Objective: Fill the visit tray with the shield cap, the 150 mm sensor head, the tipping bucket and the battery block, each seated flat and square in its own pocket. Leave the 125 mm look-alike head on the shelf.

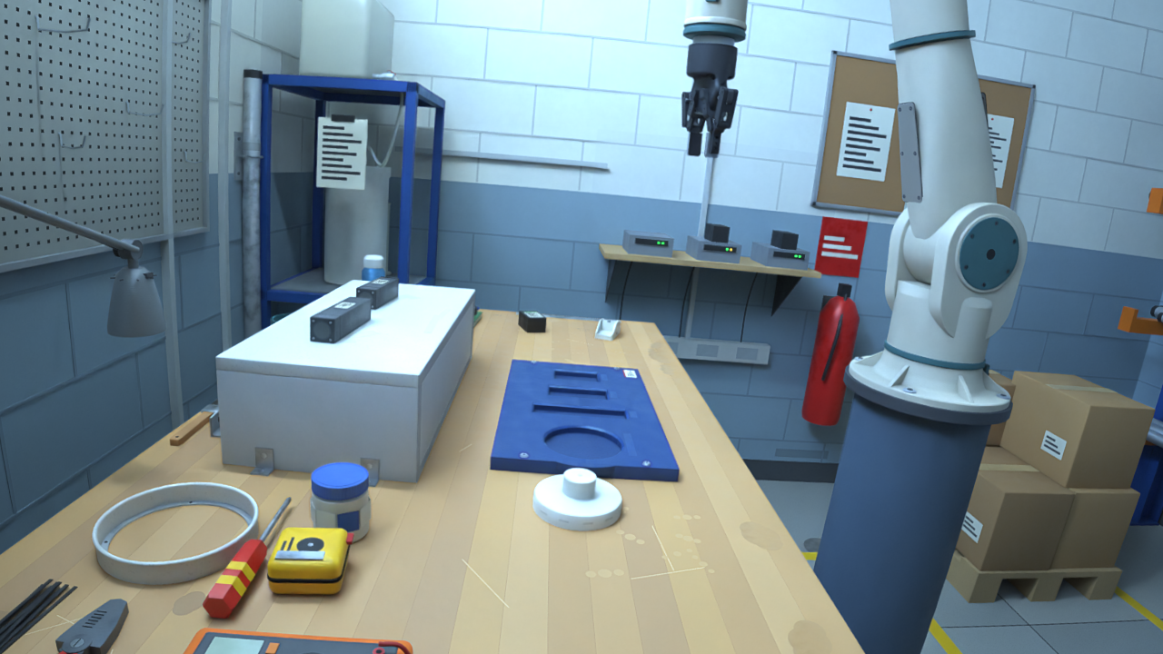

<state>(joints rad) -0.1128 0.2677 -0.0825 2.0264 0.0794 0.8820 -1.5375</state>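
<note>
The blue visit tray (582, 419) lies on the bench far below my gripper (706, 146), which hangs high over the far end of the bench, open and holding nothing. The tray's round pocket and three slots are empty. The white shield cap (578, 498) sits on the bench just in front of the tray. Two dark sensor heads lie on the white shelf block to the left, the longer one (340, 318) nearer and the shorter one (377, 290) behind it. At the bench's far end sit a small black battery block (532, 320) and a small white tipping bucket (607, 328).
Behind the bench a wall shelf (707, 259) carries three grey devices, with a red extinguisher (829, 358) beside it. The arm's base column (903, 488) stands at the bench's right edge. A ring, jar, screwdriver and yellow tape measure (309, 560) crowd the near left.
</note>
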